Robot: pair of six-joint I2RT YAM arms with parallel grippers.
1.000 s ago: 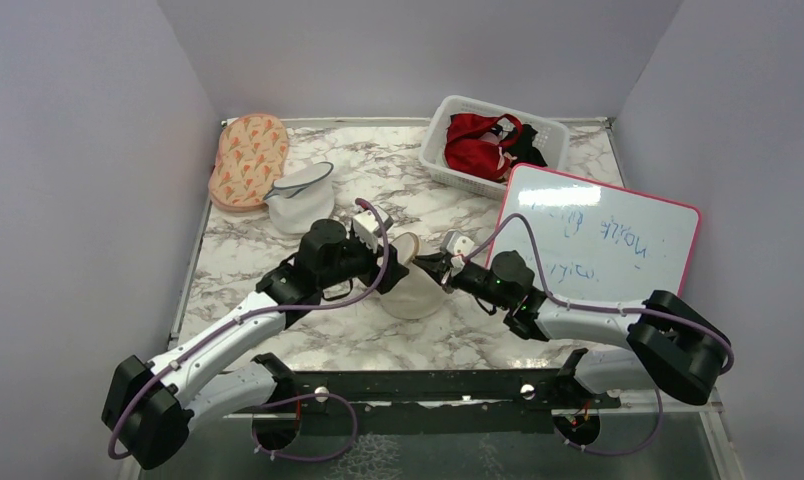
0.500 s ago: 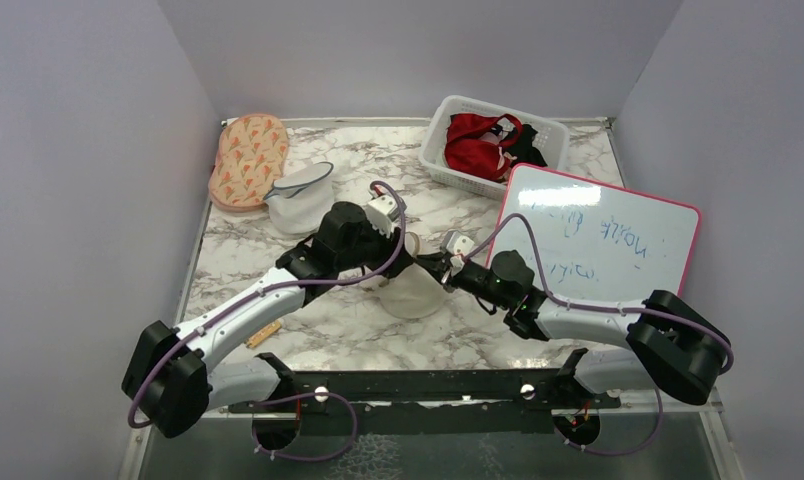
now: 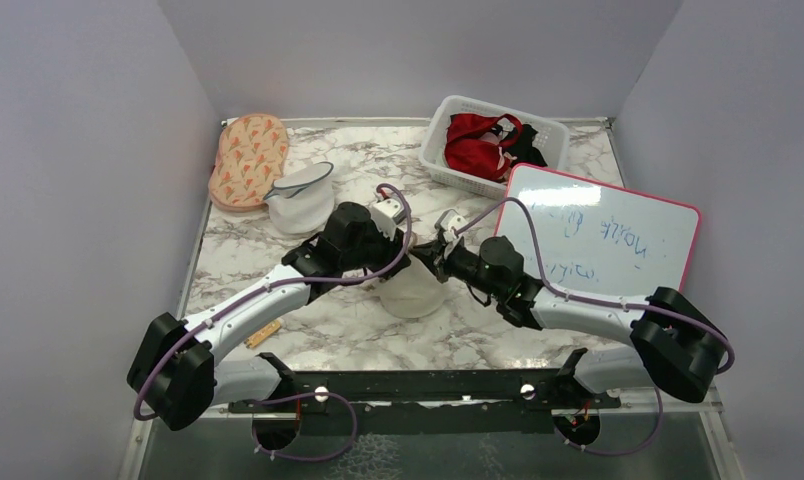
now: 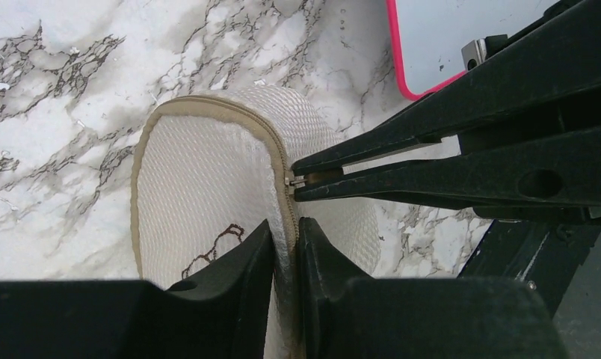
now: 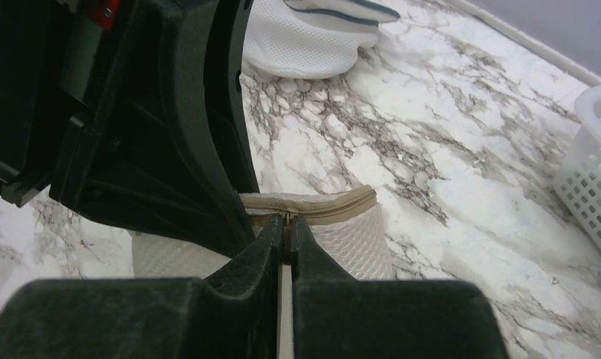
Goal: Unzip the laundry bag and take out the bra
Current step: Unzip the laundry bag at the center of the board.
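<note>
The cream mesh laundry bag (image 3: 411, 295) stands on edge at the table's middle, its zip running over the top; a dark line drawing shows on its flat face (image 4: 208, 254). My left gripper (image 4: 286, 233) is shut on the bag's zipped rim, one finger on each side of the seam. The right gripper (image 5: 286, 224) is shut on the small metal zip pull (image 4: 291, 180), just beyond the left fingers. From above, the left gripper (image 3: 402, 263) and right gripper (image 3: 426, 257) meet over the bag. The bra is in the white basket.
An orange-patterned oval pouch (image 3: 248, 160) and a white-and-grey pouch (image 3: 300, 198) lie at the back left. A white basket (image 3: 437, 152) holding a red garment (image 3: 481, 143) stands at the back right. A pink-framed whiteboard (image 3: 603, 240) lies on the right, close to the bag.
My left arm has reached right to the bag, and its jaws have closed on the rim. The right gripper, still holding the zip pull, has shifted slightly toward the back.
</note>
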